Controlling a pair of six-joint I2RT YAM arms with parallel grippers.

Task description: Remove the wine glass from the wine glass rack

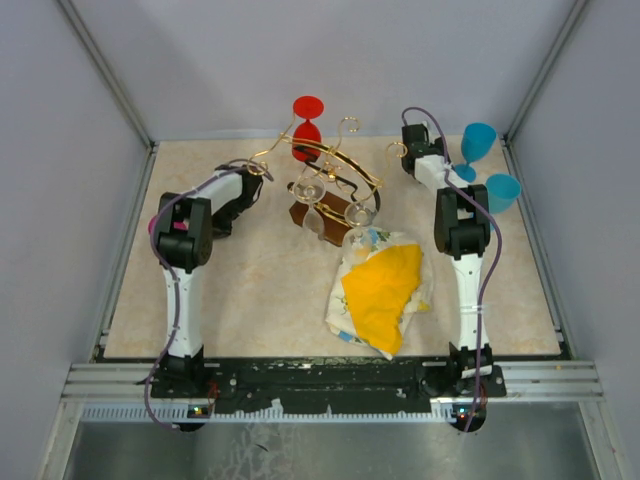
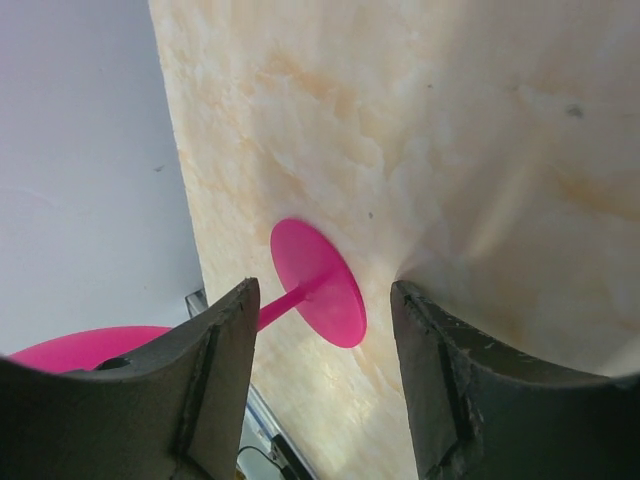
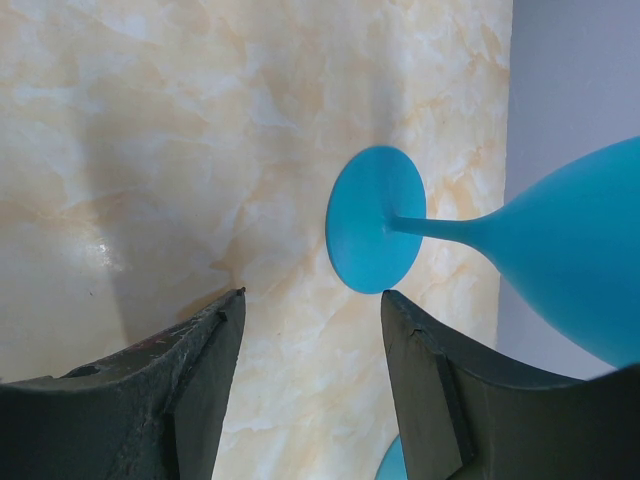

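The wine glass rack (image 1: 330, 160), gold wire on a dark brown base (image 1: 322, 212), stands at the table's back middle. Two clear wine glasses hang upside down from it, one on the left (image 1: 308, 190) and one on the right (image 1: 359, 216). My left gripper (image 1: 224, 220) (image 2: 322, 325) is open and empty, left of the rack, facing a pink glass (image 2: 318, 282) by the left wall. My right gripper (image 1: 411, 130) (image 3: 312, 310) is open and empty, right of the rack, facing a blue glass (image 3: 375, 232) (image 1: 477, 142).
A red glass (image 1: 307, 120) stands behind the rack. A second blue glass (image 1: 501, 191) stands near the right wall. A crumpled yellow and white cloth (image 1: 382, 285) lies in front of the rack. The pink glass barely shows behind the left arm (image 1: 152, 226).
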